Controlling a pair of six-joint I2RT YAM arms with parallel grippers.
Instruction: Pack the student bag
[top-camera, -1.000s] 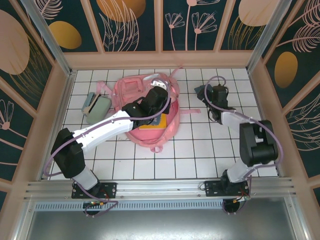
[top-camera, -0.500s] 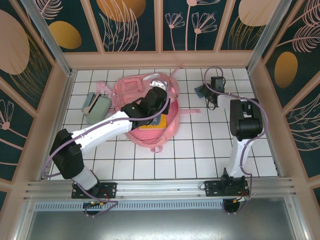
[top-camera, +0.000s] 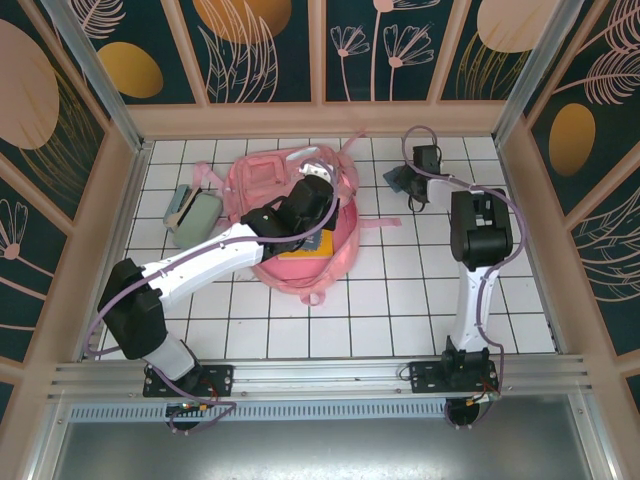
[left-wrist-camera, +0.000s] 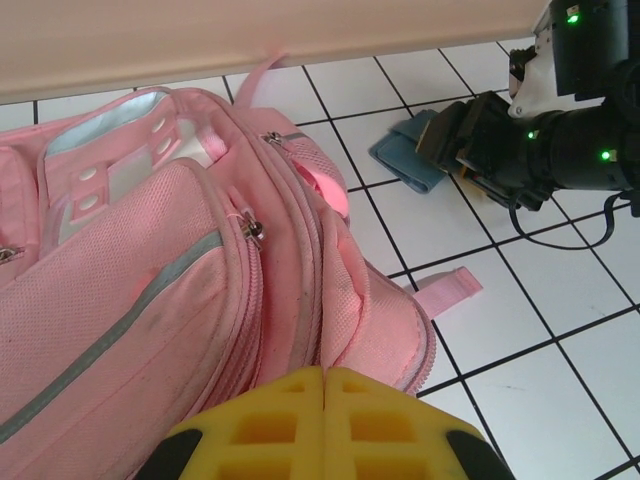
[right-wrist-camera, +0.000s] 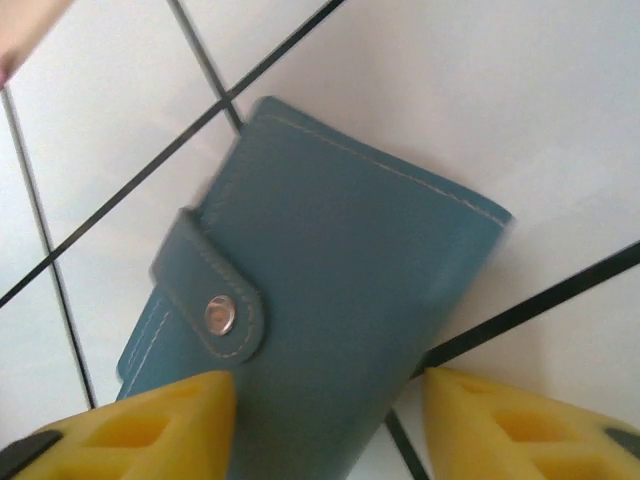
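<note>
The student bag (top-camera: 270, 190) is a large light-pink backpack lying at the back middle of the table, with an orange book (top-camera: 305, 247) showing in its opening. My left gripper (top-camera: 312, 198) rests on the bag. Up close its yellow jaws (left-wrist-camera: 325, 372) are shut on a fold of the bag's pink fabric (left-wrist-camera: 370, 300) by the zip. My right gripper (right-wrist-camera: 325, 400) is open and straddles a blue snap wallet (right-wrist-camera: 340, 270). Its left finger touches the wallet, while a small gap remains at its right finger. The wallet (top-camera: 397, 180) lies flat on the tiles to the right of the bag.
A mint-green pencil case (top-camera: 195, 215) lies left of the bag near the left wall. A loose pink strap (top-camera: 385, 222) trails from the bag across the tiles. Wooden walls (top-camera: 320, 120) close in the table at the back and both sides.
My right arm has swung up toward the back wall and come down over the blue wallet, its jaws narrowing around it. The left gripper has stayed shut on the bag.
</note>
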